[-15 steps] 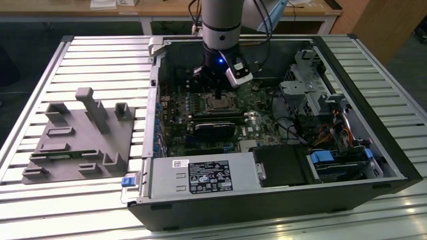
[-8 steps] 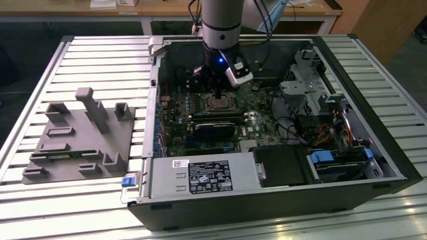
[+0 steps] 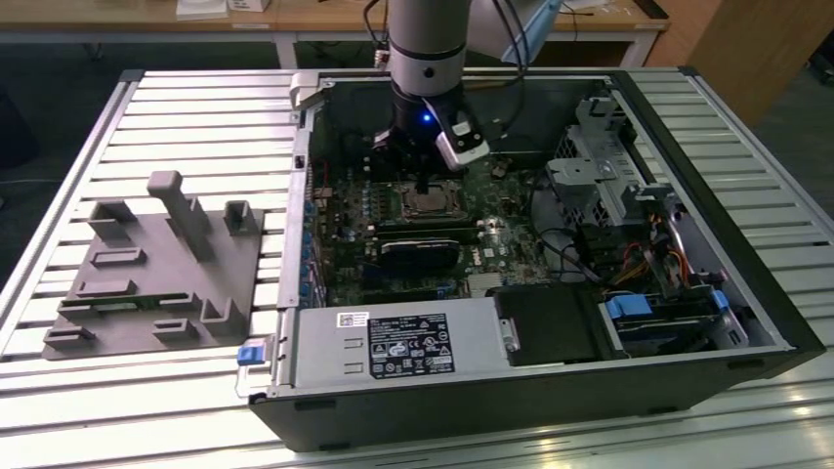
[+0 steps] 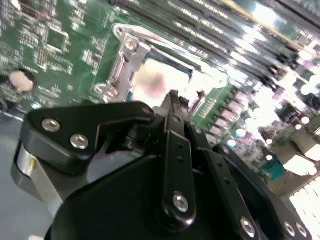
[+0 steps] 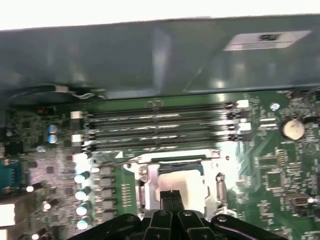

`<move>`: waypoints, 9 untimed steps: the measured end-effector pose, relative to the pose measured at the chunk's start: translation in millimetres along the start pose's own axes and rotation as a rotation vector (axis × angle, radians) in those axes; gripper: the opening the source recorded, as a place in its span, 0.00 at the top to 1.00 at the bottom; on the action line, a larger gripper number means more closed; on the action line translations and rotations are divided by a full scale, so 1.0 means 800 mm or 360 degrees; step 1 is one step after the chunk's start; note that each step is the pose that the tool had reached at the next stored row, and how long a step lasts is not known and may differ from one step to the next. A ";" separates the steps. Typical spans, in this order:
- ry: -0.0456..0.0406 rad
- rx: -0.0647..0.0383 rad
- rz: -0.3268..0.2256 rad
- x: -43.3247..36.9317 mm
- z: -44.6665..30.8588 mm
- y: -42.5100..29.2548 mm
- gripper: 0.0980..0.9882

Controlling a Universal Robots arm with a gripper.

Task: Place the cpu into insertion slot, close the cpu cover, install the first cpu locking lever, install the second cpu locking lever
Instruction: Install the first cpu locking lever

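The cpu (image 5: 184, 181) lies in the insertion slot (image 5: 218, 184) on the green board, its pale face (image 4: 156, 80) showing through the window of the cpu cover (image 5: 145, 172). The silvery cover (image 4: 127, 59) lies flat over the socket. A thin locking lever (image 5: 165, 155) runs along the socket's side nearest the coin battery. My gripper (image 5: 171, 198) hangs just above the socket's edge, its fingertips (image 4: 173, 96) pressed together and shut; I see nothing between them. In the exterior view the gripper (image 3: 424, 182) stands over the cpu (image 3: 424, 203) inside the open computer case.
Long black memory slots (image 5: 160, 125) lie beside the socket, with a coin battery (image 5: 292, 129) further along the board. A black graphics card (image 3: 417, 256), the power supply (image 3: 391, 347) and a drive cage (image 3: 603, 166) crowd the case. A grey fixture (image 3: 156, 264) sits on the table at the exterior view's left.
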State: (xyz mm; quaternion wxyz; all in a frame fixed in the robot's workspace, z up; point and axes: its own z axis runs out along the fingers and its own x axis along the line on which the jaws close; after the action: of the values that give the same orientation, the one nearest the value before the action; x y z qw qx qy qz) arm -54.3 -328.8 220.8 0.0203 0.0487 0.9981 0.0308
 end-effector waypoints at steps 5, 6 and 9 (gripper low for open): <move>-0.0001 0.0000 0.0000 0.020 -0.0009 -0.0020 0.99; -0.0001 0.0000 0.0000 0.025 -0.0011 -0.0024 0.99; -0.0002 0.0000 0.0000 0.037 -0.0015 -0.0035 0.99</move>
State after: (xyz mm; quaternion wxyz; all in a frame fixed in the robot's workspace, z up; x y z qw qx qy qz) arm -83.7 -328.8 220.8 0.0208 0.0487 0.9981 0.0309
